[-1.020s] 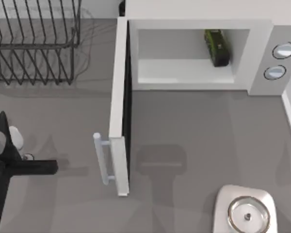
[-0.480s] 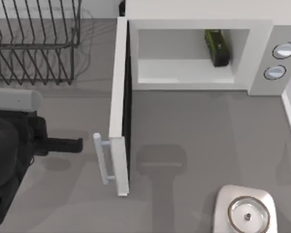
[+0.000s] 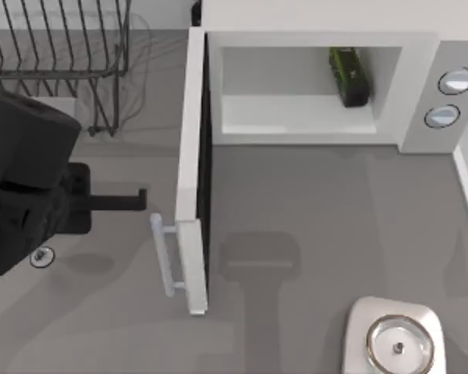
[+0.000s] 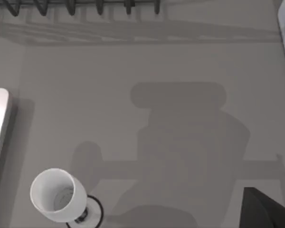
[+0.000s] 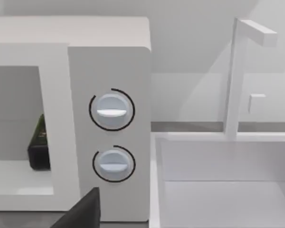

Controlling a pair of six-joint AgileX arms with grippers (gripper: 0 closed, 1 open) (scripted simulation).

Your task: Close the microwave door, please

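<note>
The white microwave (image 3: 418, 70) stands at the back of the table, its pale cavity exposed. Its microwave door (image 3: 189, 156) is swung fully out toward the table's front, hinged at the cavity's left side, with the pale bar handle (image 3: 165, 257) on its outer face. My left gripper (image 3: 143, 200) points at that outer face from the left, just short of it and a little above the handle. A dark fingertip (image 4: 268, 211) shows in the left wrist view. The right wrist view faces the microwave's (image 5: 109, 61) knob panel, with a dark gripper part (image 5: 80, 213) low in the picture.
A black wire dish rack (image 3: 54, 70) fills the back left. A green box (image 3: 349, 75) sits inside the cavity. A white cup (image 4: 54, 195) stands below my left arm. A white round-topped appliance (image 3: 394, 343) is at the front right, and a sink (image 5: 228, 180) lies right of the microwave.
My left arm has swung away from the table's front and to the right, bringing its gripper from well left of the handle close to the door's outer face. The door has not moved.
</note>
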